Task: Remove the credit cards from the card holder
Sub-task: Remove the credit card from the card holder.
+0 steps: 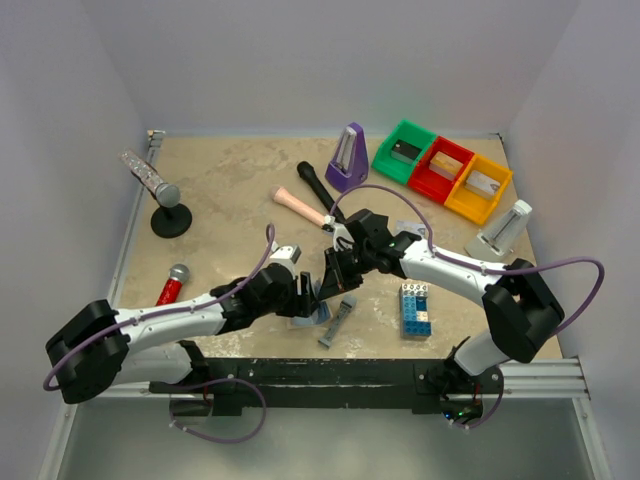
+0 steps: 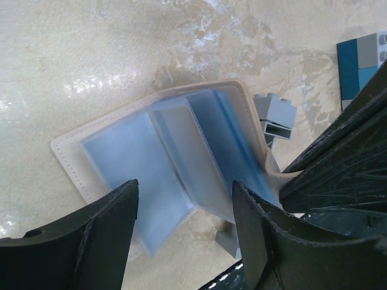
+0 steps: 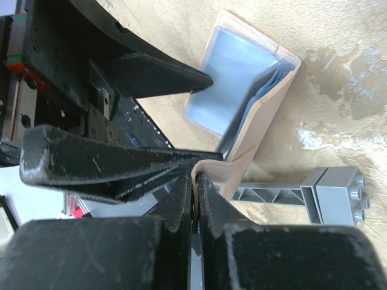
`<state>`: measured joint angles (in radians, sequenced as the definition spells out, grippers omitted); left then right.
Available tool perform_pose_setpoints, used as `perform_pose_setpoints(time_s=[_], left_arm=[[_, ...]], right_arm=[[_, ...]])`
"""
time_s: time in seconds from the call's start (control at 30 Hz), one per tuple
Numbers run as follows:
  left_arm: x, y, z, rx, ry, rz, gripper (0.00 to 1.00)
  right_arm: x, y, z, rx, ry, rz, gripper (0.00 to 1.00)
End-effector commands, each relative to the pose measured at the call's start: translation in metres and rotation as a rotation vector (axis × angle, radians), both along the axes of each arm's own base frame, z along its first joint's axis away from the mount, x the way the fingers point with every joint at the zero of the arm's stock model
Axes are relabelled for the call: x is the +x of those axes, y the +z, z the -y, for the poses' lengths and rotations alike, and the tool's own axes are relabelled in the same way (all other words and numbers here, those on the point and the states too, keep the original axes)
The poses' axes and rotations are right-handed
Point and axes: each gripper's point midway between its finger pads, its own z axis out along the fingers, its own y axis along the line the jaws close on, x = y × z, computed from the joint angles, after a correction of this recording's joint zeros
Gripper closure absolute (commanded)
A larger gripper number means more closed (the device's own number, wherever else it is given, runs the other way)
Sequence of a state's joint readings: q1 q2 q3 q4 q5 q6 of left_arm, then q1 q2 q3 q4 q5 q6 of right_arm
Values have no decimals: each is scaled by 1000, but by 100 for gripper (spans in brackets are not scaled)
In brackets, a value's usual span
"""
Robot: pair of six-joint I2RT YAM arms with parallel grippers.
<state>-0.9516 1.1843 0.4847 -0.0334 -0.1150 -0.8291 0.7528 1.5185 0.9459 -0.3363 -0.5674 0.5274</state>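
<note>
The card holder lies open on the table, a light-blue bifold with pale edging and clear sleeves fanned up. My right gripper is shut on a tan flap of the card holder at its right edge, lifting it. My left gripper is open, and its fingers stand either side of the sleeves just above them. In the top view both grippers meet at the card holder, the left gripper from the left and the right gripper from above. No credit cards show plainly; any are hidden in the sleeves.
A grey bar-shaped piece lies right beside the holder. A blue-and-white brick stack stands to its right. Farther back are a purple metronome, green, red and yellow bins, a pink-handled tool and microphones.
</note>
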Motion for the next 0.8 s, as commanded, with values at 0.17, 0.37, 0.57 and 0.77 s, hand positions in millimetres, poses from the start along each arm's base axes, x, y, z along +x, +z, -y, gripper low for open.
perform_pose_setpoints(time_s=[0.17,0.37,0.57,0.77], left_arm=[[9,6,-27,70,124,38,35],[8,8,-37,63,149,60,35],[7,1,-35,80,135,47,36],[14,8,-17,60,80,63,37]], right_arm=[[4,15,-5,31,3,33,100],[2,11,-4,22,4,31,100],[3,12,-3,19,2,34,100],[2,9,2,1,-9,38,98]])
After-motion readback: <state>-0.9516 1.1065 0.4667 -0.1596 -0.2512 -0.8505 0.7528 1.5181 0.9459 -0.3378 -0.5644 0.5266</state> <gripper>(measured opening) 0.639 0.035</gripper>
